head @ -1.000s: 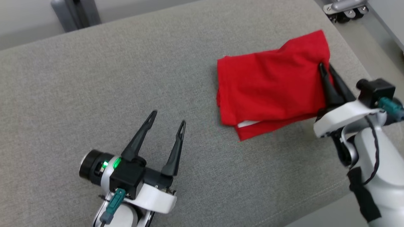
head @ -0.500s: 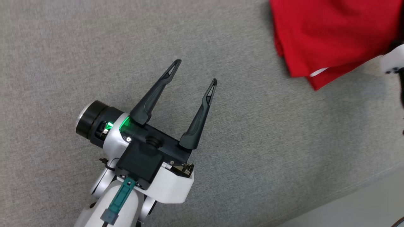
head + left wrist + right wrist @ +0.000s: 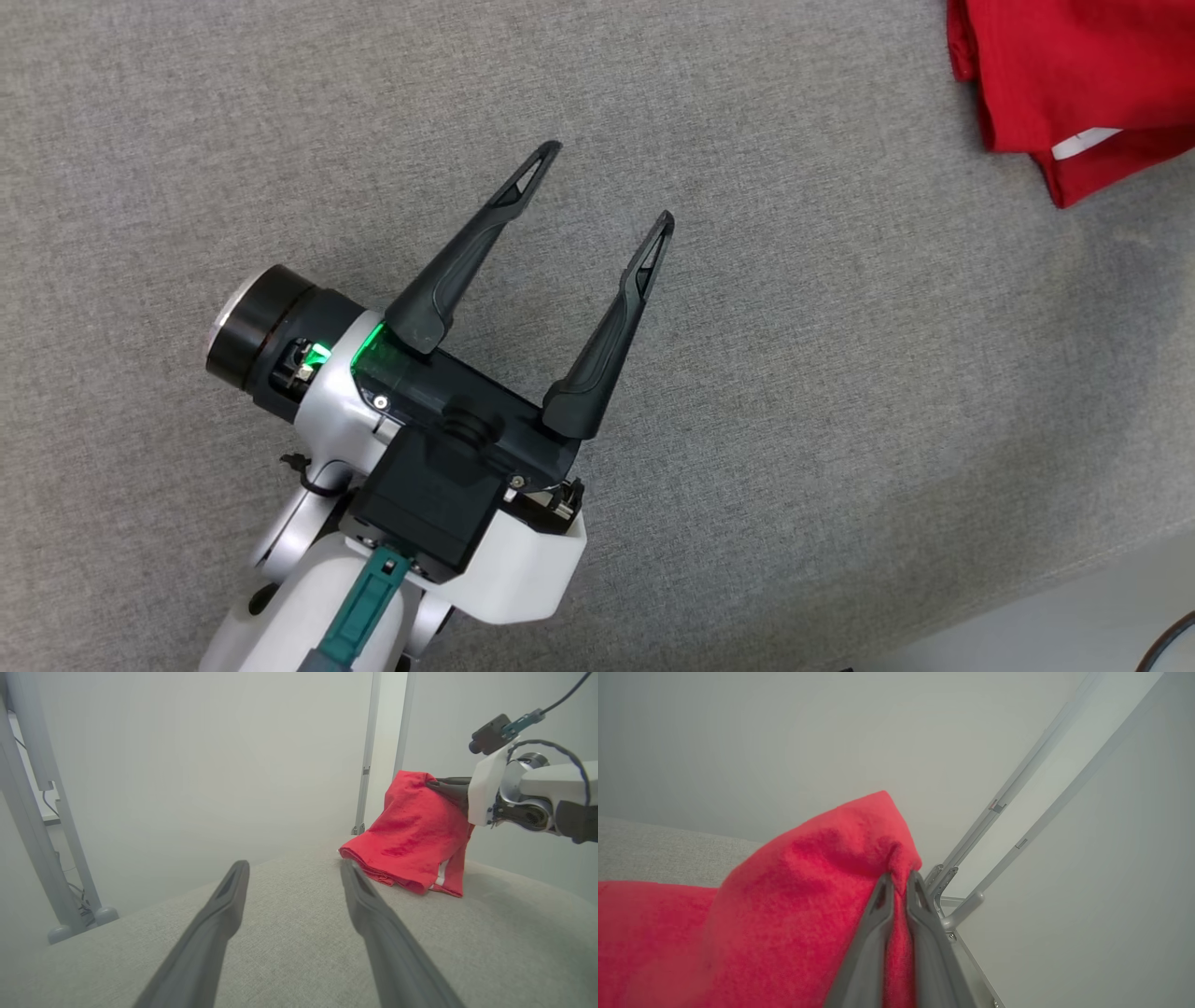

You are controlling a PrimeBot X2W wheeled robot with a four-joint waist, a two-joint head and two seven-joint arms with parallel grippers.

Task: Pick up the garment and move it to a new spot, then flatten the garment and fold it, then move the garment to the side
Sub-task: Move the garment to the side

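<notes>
Head view: high, looking steeply down and close onto the grey fabric worktop (image 3: 840,420); left tool (image 3: 608,183) sits large at lower left; a corner of the red garment (image 3: 1074,75) is cut off by the top right edge.
Left wrist view: low, just above the worktop, facing along its own fingers toward the garment and right tool (image 3: 434,784); pale wall (image 3: 210,765) behind.
Right wrist view: very close against the garment, angled up toward the wall and metal frame (image 3: 997,805).
Shared: garment and worktop in all three; left tool's fingers in head and left wrist views.
</notes>
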